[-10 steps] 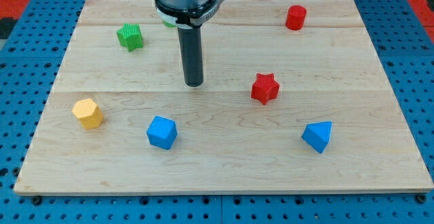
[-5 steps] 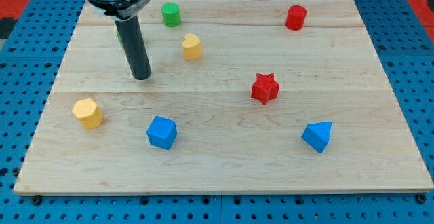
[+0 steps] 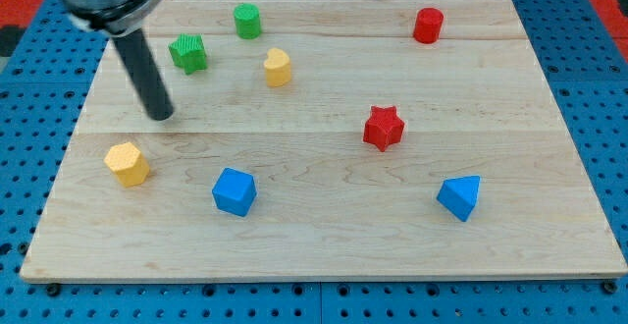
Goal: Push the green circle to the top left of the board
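The green circle (image 3: pixel 247 20) is a short green cylinder near the top of the board, left of centre. A green star (image 3: pixel 187 52) lies below and left of it. My tip (image 3: pixel 161 115) rests on the board at the left, below and left of the green star and well below and left of the green circle, touching no block.
A yellow block (image 3: pixel 278 67) lies right of the green star. A yellow hexagon (image 3: pixel 128 163) sits at lower left, a blue block (image 3: pixel 235 191) below centre, a blue wedge (image 3: pixel 460 196) at lower right, a red star (image 3: pixel 384 127) right of centre, a red cylinder (image 3: pixel 428 25) at top right.
My tip has moved steadily to the view's left, from the board's middle to its left side. The green circle, green star and yellow block came into sight. No block moved.
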Tool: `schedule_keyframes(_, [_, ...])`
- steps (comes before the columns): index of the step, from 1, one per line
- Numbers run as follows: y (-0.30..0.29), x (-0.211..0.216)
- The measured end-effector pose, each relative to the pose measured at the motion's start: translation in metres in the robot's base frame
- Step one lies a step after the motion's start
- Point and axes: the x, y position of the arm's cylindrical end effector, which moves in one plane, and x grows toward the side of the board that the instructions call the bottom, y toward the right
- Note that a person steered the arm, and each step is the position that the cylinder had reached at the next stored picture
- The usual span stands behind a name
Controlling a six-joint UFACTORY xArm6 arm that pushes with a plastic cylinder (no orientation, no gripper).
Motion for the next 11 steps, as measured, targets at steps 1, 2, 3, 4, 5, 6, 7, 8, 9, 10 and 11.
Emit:
schedule_keyframes(1, [0.127,-0.019])
schedule_keyframes(2, [0.163,-0.025])
schedule_keyframes(3, [0.174,-0.046])
schedule_keyframes(4, [0.174,-0.053])
schedule_keyframes(5, [0.174,-0.054])
schedule_keyframes(6, [0.173,-0.054])
schedule_keyframes(7, [0.173,-0.054])
schedule_keyframes(8, [0.173,-0.054])
schedule_keyframes(9, [0.172,-0.054])
schedule_keyframes(10, [0.164,-0.063])
schedule_keyframes(11, [0.164,-0.102])
